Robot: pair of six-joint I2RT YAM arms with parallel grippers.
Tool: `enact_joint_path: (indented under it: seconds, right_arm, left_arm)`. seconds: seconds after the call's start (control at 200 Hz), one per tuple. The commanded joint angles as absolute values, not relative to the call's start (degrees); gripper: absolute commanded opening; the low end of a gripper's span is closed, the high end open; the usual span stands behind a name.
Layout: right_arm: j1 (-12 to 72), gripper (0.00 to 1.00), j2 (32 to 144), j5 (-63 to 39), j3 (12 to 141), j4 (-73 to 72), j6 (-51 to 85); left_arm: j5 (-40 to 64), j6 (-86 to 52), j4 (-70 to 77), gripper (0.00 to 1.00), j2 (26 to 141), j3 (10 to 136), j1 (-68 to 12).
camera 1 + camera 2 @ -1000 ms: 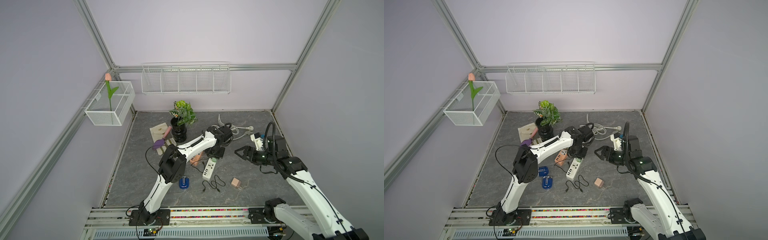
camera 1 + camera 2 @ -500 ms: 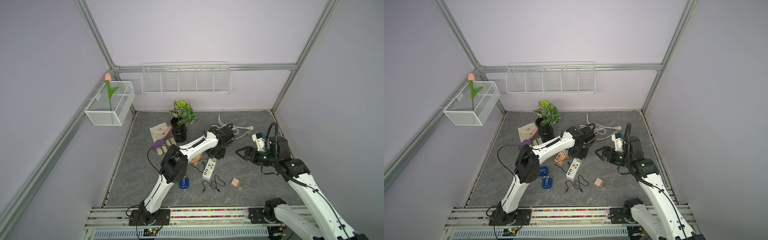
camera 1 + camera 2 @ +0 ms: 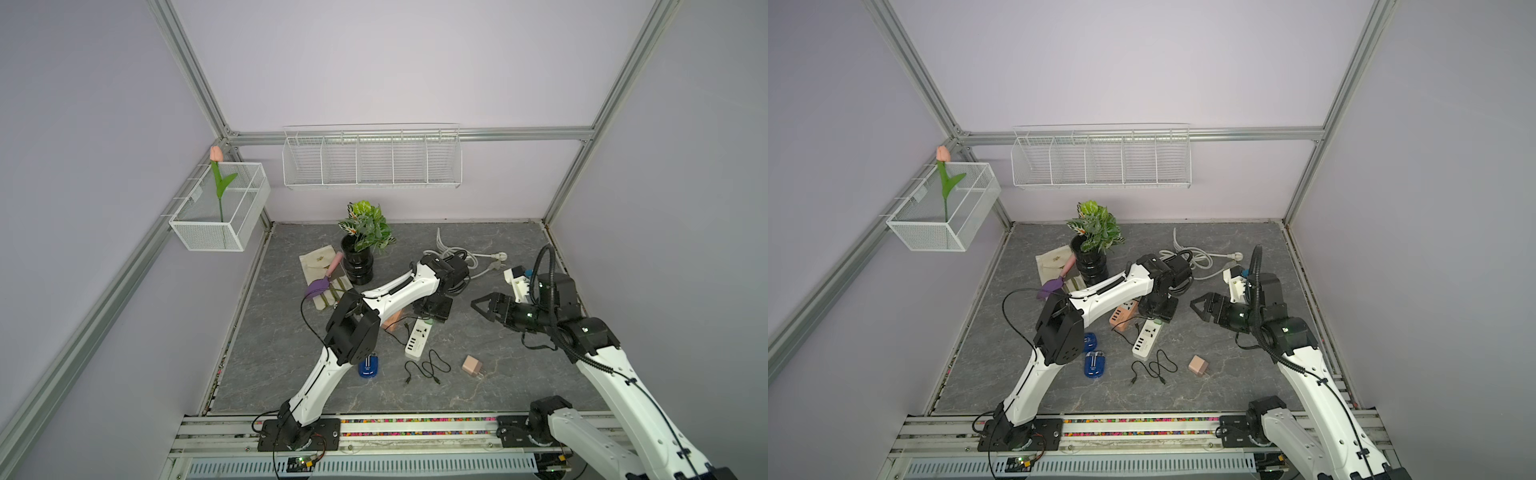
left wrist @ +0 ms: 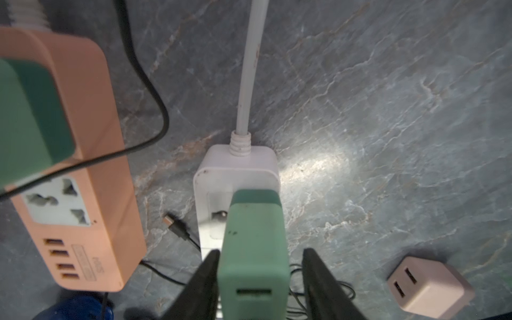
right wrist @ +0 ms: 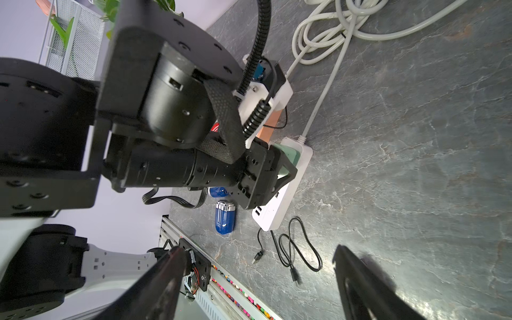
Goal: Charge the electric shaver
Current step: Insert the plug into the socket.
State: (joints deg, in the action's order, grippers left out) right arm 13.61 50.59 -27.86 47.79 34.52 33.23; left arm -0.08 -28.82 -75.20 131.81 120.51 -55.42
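Both top views are bright and evenly lit, shadows soft, everything sharp, though the straight frame rails (image 3: 204,89) bend a bit near the edges. Left wrist view is dimmer, with a hot glare patch on the grey tabletop (image 4: 313,166) beside the white power strip (image 4: 235,169); the green adapter (image 4: 253,249) up close looks soft. Right wrist view: right gripper (image 5: 257,250) tips blurry, tabletop crisp.

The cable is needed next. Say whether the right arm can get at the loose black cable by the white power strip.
Probably yes. The right gripper hangs open nearby; the black cable lies uncovered, the pink adapter beside it, not on it.
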Motion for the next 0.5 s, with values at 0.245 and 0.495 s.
enact_joint_path:
  seconds: [0.245, 0.495]
  right_arm:
    - [13.72, 0.88, 52.42, -25.29, 49.96, 36.19, 33.14]
    - [16.78, 0.86, 55.19, -22.16, 55.56, 37.38, 29.17]
  left_arm:
    - [2.02, -31.82, -75.75, 0.65, 121.38, 122.52, -55.44]
    - [4.51, -38.66, -68.01, 0.62, 109.31, 112.33, -49.79]
